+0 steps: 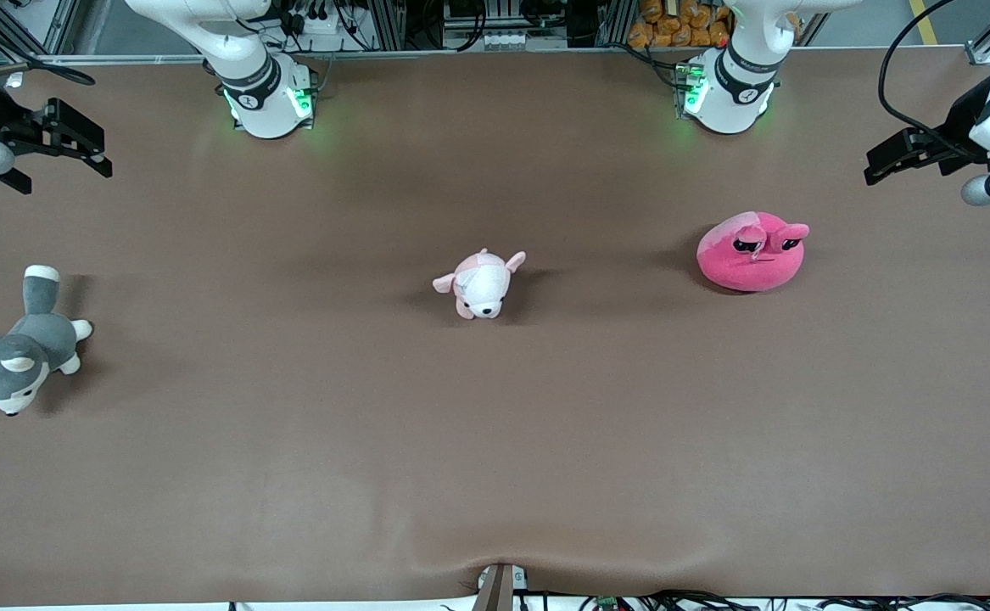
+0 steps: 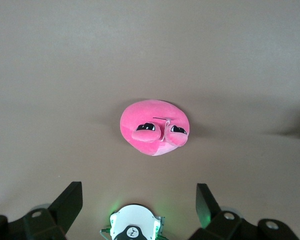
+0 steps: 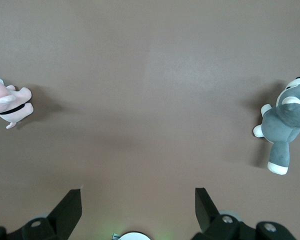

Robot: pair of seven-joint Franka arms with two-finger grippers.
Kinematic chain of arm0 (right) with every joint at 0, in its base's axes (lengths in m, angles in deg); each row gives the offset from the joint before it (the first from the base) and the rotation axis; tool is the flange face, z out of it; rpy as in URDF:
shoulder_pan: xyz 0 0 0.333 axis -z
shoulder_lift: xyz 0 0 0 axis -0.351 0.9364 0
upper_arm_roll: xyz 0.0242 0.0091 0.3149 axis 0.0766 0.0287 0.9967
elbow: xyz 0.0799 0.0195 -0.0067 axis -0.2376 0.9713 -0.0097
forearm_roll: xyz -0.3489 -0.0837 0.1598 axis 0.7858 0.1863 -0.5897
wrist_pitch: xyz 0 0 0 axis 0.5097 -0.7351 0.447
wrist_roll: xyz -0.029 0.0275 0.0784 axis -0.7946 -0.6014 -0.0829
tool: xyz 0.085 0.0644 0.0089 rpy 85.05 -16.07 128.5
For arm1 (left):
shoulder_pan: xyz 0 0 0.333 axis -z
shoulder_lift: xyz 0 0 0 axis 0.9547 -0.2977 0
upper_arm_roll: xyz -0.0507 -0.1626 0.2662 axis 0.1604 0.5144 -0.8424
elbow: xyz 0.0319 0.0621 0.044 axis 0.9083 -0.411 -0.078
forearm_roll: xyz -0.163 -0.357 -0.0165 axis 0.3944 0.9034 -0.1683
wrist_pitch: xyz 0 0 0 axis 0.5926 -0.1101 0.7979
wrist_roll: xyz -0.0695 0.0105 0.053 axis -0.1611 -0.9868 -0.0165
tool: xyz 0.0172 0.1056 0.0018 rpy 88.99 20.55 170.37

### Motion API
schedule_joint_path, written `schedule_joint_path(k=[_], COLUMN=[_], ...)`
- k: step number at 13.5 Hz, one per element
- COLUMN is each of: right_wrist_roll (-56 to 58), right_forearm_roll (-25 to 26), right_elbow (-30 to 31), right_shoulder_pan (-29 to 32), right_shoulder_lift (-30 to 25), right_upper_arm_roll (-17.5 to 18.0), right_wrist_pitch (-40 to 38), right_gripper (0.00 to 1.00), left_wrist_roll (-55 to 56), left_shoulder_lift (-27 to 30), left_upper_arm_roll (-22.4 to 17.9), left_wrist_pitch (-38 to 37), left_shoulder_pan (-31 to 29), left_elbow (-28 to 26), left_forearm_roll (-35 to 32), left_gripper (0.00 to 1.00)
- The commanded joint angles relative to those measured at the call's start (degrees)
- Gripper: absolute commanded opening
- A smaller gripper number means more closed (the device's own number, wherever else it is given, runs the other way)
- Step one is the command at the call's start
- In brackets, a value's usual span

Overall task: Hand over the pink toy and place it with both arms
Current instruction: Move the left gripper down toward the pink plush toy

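The pink toy (image 1: 753,252), a round hot-pink plush with droopy black eyes, lies on the brown table toward the left arm's end. In the left wrist view the pink toy (image 2: 155,127) sits well apart from the fingers. My left gripper (image 1: 878,166) (image 2: 139,192) hangs open and empty above the table's edge at the left arm's end. My right gripper (image 1: 104,154) (image 3: 138,197) hangs open and empty above the right arm's end of the table. Both arms are raised; the right one waits while the left one moves slowly.
A pale pink-and-white puppy plush (image 1: 479,284) (image 3: 7,102) lies mid-table. A grey-and-white husky plush (image 1: 19,352) (image 3: 285,125) lies at the right arm's end, nearer the front camera. The two arm bases (image 1: 265,98) (image 1: 724,89) stand along the table's edge farthest from the front camera.
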State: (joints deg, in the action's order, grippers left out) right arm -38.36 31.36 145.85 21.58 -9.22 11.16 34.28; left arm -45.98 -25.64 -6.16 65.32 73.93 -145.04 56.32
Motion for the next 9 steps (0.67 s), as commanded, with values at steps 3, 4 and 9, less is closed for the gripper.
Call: schedule_joint_path(k=[3, 4, 9], right_wrist_roll=[0.36, 0.45, 0.45], right_forearm_roll=[-1.26, -1.26, -1.26], right_elbow=[-1.37, -1.37, -1.37], right_shoulder_pan=[1.69, 1.69, 1.69], right_shoulder_lift=[0.58, 0.58, 0.58], right_upper_arm_roll=[0.85, 0.85, 0.85], right_wrist_pitch=[-0.95, -0.95, -0.95], right_gripper=[1.00, 1.00, 1.00], left_wrist_roll=[8.40, 9.54, 22.88], left_shoulder_lift=[0.94, 0.94, 0.94], left_upper_arm_roll=[0.20, 0.20, 0.29], left_wrist_pitch=[3.91, 4.18, 6.54], left_shoulder_pan=[-3.18, -3.45, -5.12], left_elbow=[-5.03, -5.74, -10.30], left_forearm_roll=[4.36, 4.63, 8.94], left_gripper=[1.00, 1.00, 1.00])
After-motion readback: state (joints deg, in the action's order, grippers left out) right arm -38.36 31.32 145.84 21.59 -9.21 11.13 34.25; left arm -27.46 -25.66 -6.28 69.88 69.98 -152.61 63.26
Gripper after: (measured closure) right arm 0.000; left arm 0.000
